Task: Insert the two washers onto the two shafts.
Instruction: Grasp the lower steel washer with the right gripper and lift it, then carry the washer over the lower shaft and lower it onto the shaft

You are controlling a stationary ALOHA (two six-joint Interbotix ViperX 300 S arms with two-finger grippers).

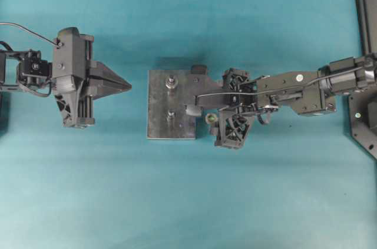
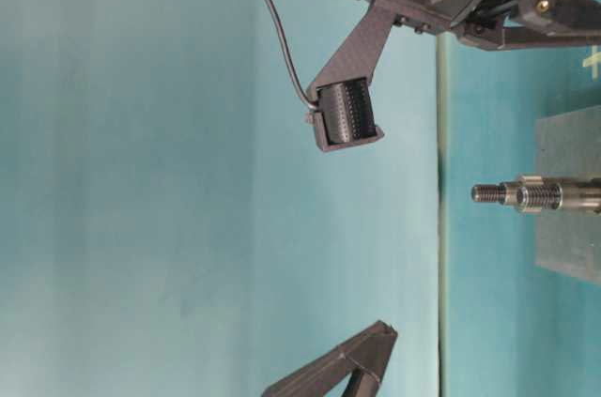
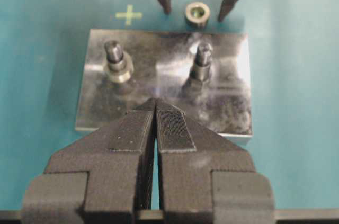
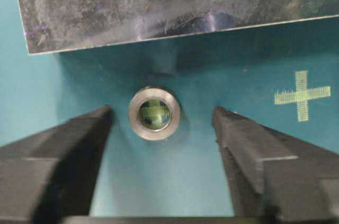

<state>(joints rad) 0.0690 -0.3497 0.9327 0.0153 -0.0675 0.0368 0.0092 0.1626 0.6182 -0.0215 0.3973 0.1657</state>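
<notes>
The washer (image 4: 154,113) is seen lying flat on the teal table cover (image 4: 175,192), between the two fingers of the right gripper (image 4: 161,123), with a clear gap of cloth left on either side, so that neither finger (image 4: 69,144) is touching it. The right gripper's jaws are held apart, wider than the washer, and nothing is gripped by them. In the left wrist view the same washer (image 3: 197,12) is framed by the two dark fingertips of the right gripper (image 3: 194,9), just beyond the far edge of the metal base plate (image 3: 164,115). Ahead of the right jaws, past the washer, the plate's near edge (image 4: 159,1) is met. Two upright shafts are carried by the plate: a threaded shaft (image 3: 202,61) nearer the washer's side and a collared shaft (image 3: 116,61) beside it. From overhead, the washer (image 1: 209,119) is found just off the plate's (image 1: 159,105) edge, under the right gripper (image 1: 207,118). The left gripper (image 3: 155,128) is held with its jaws pressed together, pad against pad, and nothing is held between them; the plate and both shafts lie ahead of its tips, well apart from them. A yellow cross mark (image 4: 302,95) is printed on the cover beside the right jaws.
</notes>
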